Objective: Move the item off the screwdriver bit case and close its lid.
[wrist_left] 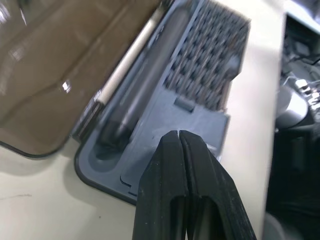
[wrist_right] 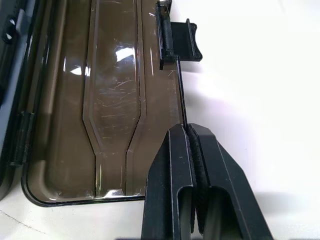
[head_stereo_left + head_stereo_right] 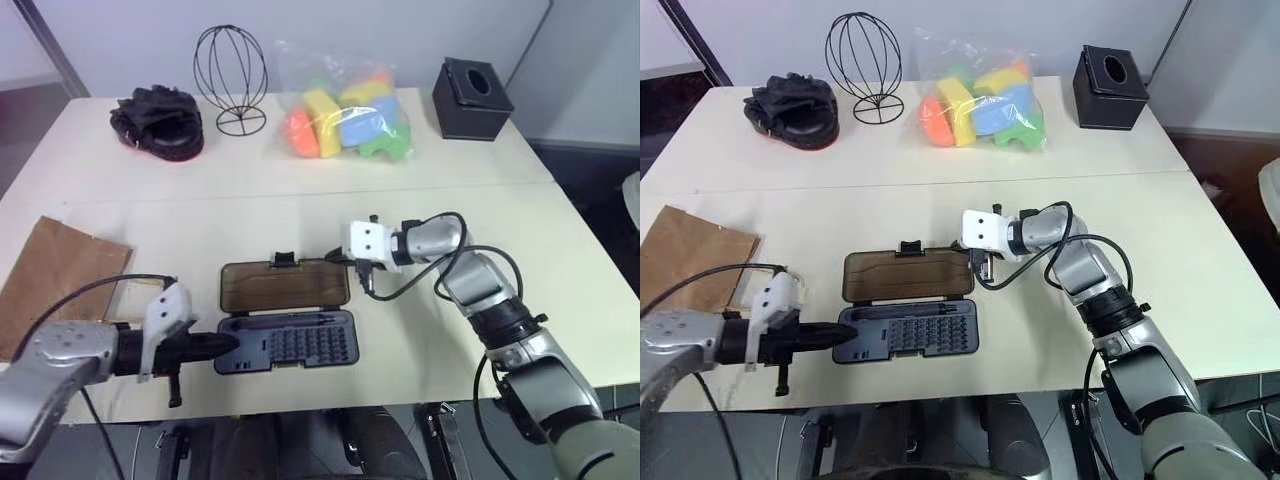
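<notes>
Lying open, lid (image 3: pixel 285 287) (flat) touches right hand (image 3: pixel 345 258).

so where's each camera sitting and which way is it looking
Left eye, right eye: on the head, looking forward and down at the table; both arms show.
Left wrist: along the shut left gripper at the tray of the screwdriver bit case.
Right wrist: along the shut right gripper at the lid.
All views share the open case.
</notes>
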Robot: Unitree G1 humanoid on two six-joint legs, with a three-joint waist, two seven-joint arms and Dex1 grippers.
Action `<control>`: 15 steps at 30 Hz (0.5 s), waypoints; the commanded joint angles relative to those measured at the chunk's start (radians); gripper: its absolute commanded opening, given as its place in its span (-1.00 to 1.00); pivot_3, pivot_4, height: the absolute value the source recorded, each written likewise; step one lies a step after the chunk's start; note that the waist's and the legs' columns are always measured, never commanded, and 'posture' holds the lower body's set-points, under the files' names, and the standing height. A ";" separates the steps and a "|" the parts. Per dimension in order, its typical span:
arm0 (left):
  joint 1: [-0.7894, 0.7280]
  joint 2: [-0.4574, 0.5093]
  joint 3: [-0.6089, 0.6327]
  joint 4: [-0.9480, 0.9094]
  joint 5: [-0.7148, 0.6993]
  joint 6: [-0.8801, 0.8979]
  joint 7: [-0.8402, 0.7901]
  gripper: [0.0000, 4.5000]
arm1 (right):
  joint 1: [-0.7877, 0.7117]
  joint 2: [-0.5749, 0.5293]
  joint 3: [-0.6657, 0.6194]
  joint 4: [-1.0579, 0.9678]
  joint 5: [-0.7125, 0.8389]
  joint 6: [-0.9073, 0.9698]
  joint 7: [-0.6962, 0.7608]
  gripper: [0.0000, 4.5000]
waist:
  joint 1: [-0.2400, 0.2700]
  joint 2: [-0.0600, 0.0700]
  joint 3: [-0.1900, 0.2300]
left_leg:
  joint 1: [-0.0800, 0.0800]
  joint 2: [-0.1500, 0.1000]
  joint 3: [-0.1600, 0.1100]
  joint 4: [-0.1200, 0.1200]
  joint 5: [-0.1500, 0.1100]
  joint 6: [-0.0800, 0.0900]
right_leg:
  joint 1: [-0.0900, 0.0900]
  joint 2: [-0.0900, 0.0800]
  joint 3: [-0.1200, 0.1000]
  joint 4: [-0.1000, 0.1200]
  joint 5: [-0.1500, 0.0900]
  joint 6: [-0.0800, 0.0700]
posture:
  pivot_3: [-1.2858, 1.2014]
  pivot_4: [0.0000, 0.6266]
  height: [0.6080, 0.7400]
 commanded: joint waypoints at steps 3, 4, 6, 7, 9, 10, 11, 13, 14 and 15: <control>0.013 -0.023 -0.017 0.000 0.015 -0.022 0.017 -0.99 | 0.003 -0.009 -0.021 -0.094 0.020 0.005 -0.032 -1.00 | 0.000 0.000 0.000 | 0.000 0.000 0.000 0.000 0.000 0.000 | 0.000 0.000 0.000 0.000 0.000 0.000 | 0.03 -0.52 0.95; 0.013 -0.024 -0.017 0.000 0.016 -0.022 0.017 -0.99 | 0.004 -0.010 -0.020 -0.096 0.021 0.006 -0.034 -1.00 | 0.000 0.000 0.000 | 0.000 0.000 0.000 0.000 0.000 0.000 | 0.000 0.000 0.000 0.000 0.000 0.000 | 0.03 -0.52 0.95; 0.013 -0.024 -0.017 0.000 0.016 -0.023 0.017 -0.99 | 0.004 -0.012 -0.018 -0.099 0.023 0.009 -0.036 -1.00 | 0.001 0.000 0.000 | 0.000 0.000 0.000 0.000 0.000 0.000 | 0.000 0.000 0.000 0.000 0.000 0.000 | 0.03 -0.52 0.95; 0.014 -0.024 -0.017 0.000 0.016 -0.023 0.017 -0.99 | 0.004 -0.013 -0.017 -0.100 0.024 0.010 -0.037 -1.00 | 0.001 0.000 0.000 | 0.000 0.000 0.000 0.000 0.000 0.000 | 0.000 0.000 0.000 0.000 0.000 0.000 | 0.03 -0.52 0.95; 0.014 -0.024 -0.017 0.000 0.016 -0.023 0.017 -0.99 | 0.004 -0.014 -0.016 -0.100 0.025 0.010 -0.038 -1.00 | 0.001 0.000 0.000 | 0.000 0.000 0.000 0.000 0.000 0.000 | 0.000 0.000 0.000 0.000 0.000 0.000 | 0.03 -0.52 0.95; 0.014 -0.024 -0.017 0.000 0.016 -0.023 0.017 -0.99 | 0.004 -0.014 -0.016 -0.100 0.025 0.010 -0.038 -1.00 | 0.001 0.000 0.000 | 0.000 0.000 0.000 0.000 0.000 0.000 | 0.000 0.000 0.000 0.000 0.000 0.000 | 0.03 -0.52 0.95; 0.014 -0.024 -0.017 0.000 0.016 -0.023 0.017 -0.99 | 0.004 -0.014 -0.016 -0.100 0.026 0.010 -0.039 -1.00 | 0.001 0.000 0.000 | 0.000 0.000 0.000 0.000 0.000 0.000 | 0.000 0.000 0.000 0.000 0.000 0.000 | 0.03 -0.52 0.95; 0.014 -0.024 -0.017 0.000 0.016 -0.023 0.017 -0.99 | 0.004 -0.015 -0.015 -0.100 0.026 0.011 -0.039 -1.00 | 0.001 0.000 0.000 | 0.000 0.000 0.000 0.000 0.000 0.000 | 0.000 0.000 0.000 0.000 0.000 0.000 | 0.03 -0.52 0.95; 0.014 -0.024 -0.017 0.000 0.016 -0.023 0.017 -0.99 | 0.004 -0.015 -0.015 -0.100 0.026 0.011 -0.039 -1.00 | 0.001 0.000 0.000 | 0.000 0.000 0.000 0.000 0.000 0.000 | 0.000 0.000 0.000 0.000 0.000 0.000 | 0.03 -0.52 0.95; 0.014 -0.024 -0.017 0.000 0.016 -0.023 0.017 -0.99 | 0.004 -0.015 -0.015 -0.100 0.026 0.011 -0.039 -1.00 | 0.001 0.000 0.000 | 0.000 0.000 0.000 0.000 0.000 0.000 | 0.000 0.000 0.000 0.000 0.000 0.000 | 0.03 -0.52 0.95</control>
